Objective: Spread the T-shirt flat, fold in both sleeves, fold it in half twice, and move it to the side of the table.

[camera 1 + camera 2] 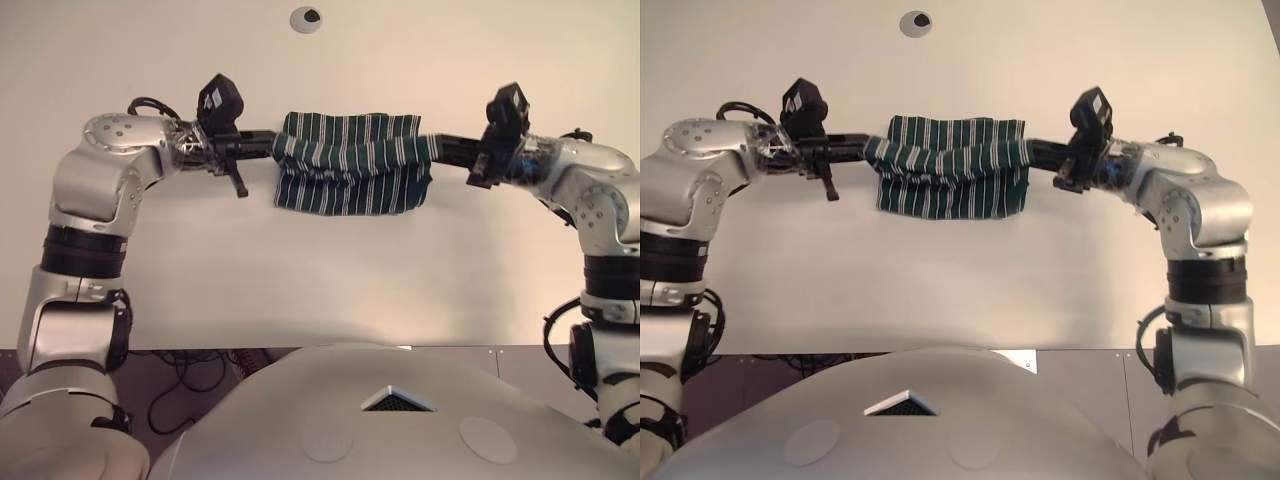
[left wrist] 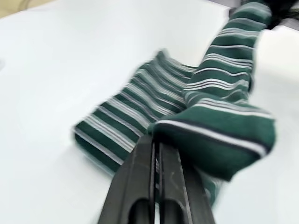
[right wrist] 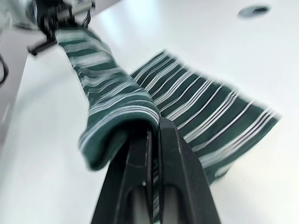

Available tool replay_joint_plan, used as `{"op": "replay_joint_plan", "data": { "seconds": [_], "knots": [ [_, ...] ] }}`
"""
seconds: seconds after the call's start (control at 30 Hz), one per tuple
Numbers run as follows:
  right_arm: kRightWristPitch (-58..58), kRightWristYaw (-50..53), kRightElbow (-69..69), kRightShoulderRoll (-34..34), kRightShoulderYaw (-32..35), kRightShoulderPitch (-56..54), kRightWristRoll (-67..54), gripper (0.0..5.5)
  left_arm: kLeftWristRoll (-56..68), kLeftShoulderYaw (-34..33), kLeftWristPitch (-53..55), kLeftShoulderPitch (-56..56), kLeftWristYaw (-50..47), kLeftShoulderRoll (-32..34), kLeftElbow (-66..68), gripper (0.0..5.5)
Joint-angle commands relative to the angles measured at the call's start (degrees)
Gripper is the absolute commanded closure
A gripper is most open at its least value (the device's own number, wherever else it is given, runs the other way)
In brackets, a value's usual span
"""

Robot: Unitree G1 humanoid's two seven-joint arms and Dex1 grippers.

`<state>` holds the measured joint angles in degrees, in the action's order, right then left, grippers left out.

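The dark green T-shirt (image 1: 350, 170) with white stripes is folded into a compact band, far out over the white table (image 1: 300, 280). My left gripper (image 1: 272, 146) is shut on its left end and my right gripper (image 1: 434, 148) is shut on its right end. The upper edge stretches between the two grippers. The lower layers hang down and rest on the table. In the left wrist view the fingertips (image 2: 156, 140) pinch a rolled hem of the shirt (image 2: 219, 107). In the right wrist view the fingertips (image 3: 152, 128) clamp another thick fold of it (image 3: 205, 107).
A round cable hole (image 1: 306, 18) sits in the table beyond the shirt. The table's near edge (image 1: 300, 347) runs across in front of me, with cables (image 1: 190, 372) on the floor below it. Bare white tabletop lies all around the shirt.
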<state>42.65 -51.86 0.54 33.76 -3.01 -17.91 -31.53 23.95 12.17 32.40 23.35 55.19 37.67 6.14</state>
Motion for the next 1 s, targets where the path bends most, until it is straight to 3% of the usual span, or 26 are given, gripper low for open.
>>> {"op": "replay_joint_plan", "data": {
  "seconds": [0.03,0.27,0.47,0.53,0.6,0.73,0.83,1.0],
  "knots": [
    [0.13,2.89,5.19,-2.73,-1.62,-3.82,3.07,5.50,-3.37,0.09,-0.75,3.12,-1.76,-2.59,5.28,5.49],
    [-0.66,8.11,15.47,-6.58,-1.08,-6.61,7.43,4.39,-5.54,-2.80,0.03,7.99,-7.99,-9.93,13.70,4.53],
    [-4.35,17.77,22.41,-11.59,10.64,-12.38,4.57,4.39,-9.72,-7.60,-5.82,7.86,-17.72,-12.36,20.22,4.53],
    [-4.89,18.73,21.39,-11.86,11.74,-12.67,4.62,4.39,-11.18,-7.79,-7.61,6.58,-18.31,-11.71,20.47,4.53],
    [-6.09,17.89,18.75,-11.73,10.51,-11.67,5.42,4.39,-12.18,-8.10,-10.00,5.12,-18.28,-11.38,19.66,4.53],
    [-6.65,10.62,7.54,-11.17,3.28,-7.30,5.20,5.01,-6.47,-10.04,-10.54,1.47,-11.74,-12.62,10.35,5.09],
    [-6.00,6.21,2.32,-12.58,-3.20,-4.93,4.84,5.47,-5.63,-5.53,-7.89,-2.62,-5.30,-10.94,2.64,5.50],
    [-7.45,7.75,8.82,-20.64,-8.57,-5.77,6.74,5.47,-7.72,0.42,-6.21,-7.26,1.85,-5.44,-5.76,5.50]
  ]
}}
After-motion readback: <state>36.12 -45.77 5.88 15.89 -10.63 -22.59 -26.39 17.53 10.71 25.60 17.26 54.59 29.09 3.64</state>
